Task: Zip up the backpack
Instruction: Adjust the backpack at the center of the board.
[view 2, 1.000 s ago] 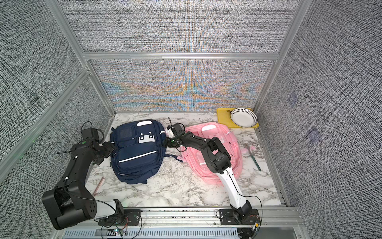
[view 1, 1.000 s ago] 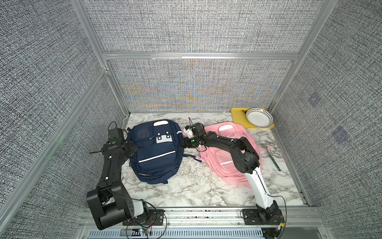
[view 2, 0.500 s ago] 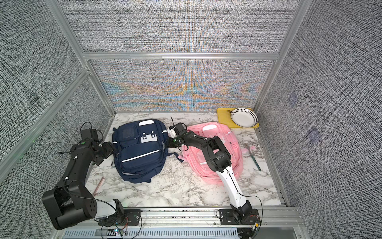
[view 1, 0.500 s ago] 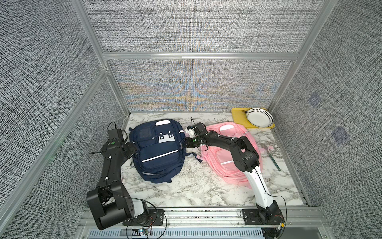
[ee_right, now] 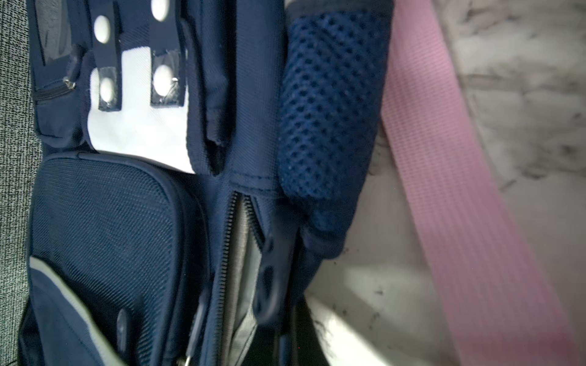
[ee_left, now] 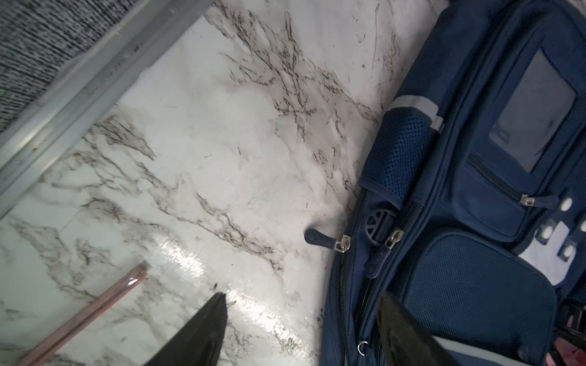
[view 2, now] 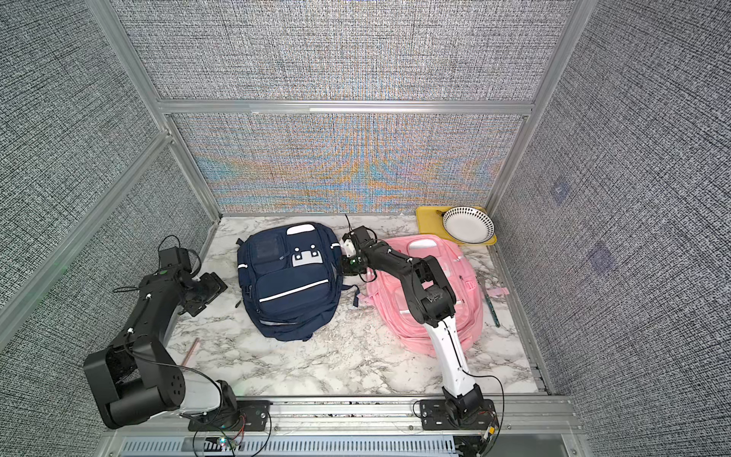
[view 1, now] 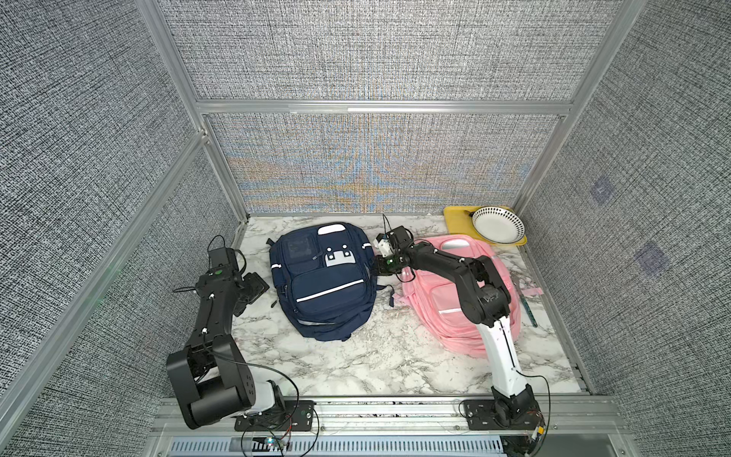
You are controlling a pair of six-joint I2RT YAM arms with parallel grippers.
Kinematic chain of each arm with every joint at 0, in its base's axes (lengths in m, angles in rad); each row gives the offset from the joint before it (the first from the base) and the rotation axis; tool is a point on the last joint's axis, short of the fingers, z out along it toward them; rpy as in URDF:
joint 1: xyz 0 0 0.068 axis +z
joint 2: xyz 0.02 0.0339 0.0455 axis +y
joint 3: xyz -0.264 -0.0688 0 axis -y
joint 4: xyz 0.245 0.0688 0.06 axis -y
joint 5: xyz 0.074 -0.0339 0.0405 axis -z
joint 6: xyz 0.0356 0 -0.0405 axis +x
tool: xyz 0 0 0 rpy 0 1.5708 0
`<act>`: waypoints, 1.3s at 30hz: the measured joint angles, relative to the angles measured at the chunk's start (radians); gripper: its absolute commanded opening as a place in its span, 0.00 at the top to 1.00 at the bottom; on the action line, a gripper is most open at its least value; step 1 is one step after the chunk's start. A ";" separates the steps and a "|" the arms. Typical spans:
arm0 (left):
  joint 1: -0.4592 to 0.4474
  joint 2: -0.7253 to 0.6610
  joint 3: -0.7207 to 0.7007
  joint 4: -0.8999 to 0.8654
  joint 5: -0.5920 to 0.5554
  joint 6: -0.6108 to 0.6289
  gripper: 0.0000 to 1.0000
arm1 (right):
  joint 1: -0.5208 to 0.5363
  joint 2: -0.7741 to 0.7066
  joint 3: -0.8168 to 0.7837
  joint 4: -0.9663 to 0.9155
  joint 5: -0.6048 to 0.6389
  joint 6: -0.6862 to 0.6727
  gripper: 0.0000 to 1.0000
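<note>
R gripper (view 1: 378, 270) shut at open zip (ee_right: 236, 253) of navy backpack (view 1: 324, 277), catch unclear; L gripper (ee_left: 302, 296) wide; best drag along teeth, L bracing.

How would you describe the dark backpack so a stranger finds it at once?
On the marble table, two backpacks lie side by side. Take the one nearer the left arm, not the pink backpack. This navy backpack is the only dark one, with a pale studded patch.
</note>
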 measured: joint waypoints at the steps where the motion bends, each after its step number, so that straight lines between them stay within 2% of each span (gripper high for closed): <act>1: -0.001 0.011 -0.003 0.012 0.015 -0.001 0.25 | 0.000 0.000 0.000 0.000 -0.003 -0.005 0.76; 3: -0.001 0.035 -0.004 0.035 0.043 -0.011 0.25 | 0.000 0.000 0.000 -0.002 -0.003 -0.013 0.66; 9: -0.001 0.122 0.005 0.113 0.103 -0.032 0.27 | 0.018 -0.018 0.000 -0.002 -0.025 -0.033 0.58; 26: -0.005 0.328 0.003 0.314 0.179 -0.135 0.41 | 0.048 -0.116 -0.066 0.022 -0.030 -0.023 0.56; 33: -0.018 0.304 0.039 0.331 0.192 -0.148 0.42 | 0.050 -0.161 -0.080 0.008 0.022 -0.023 0.56; 39: -0.022 0.391 0.106 0.324 0.201 -0.137 0.43 | 0.053 -0.181 -0.103 0.008 0.052 -0.013 0.56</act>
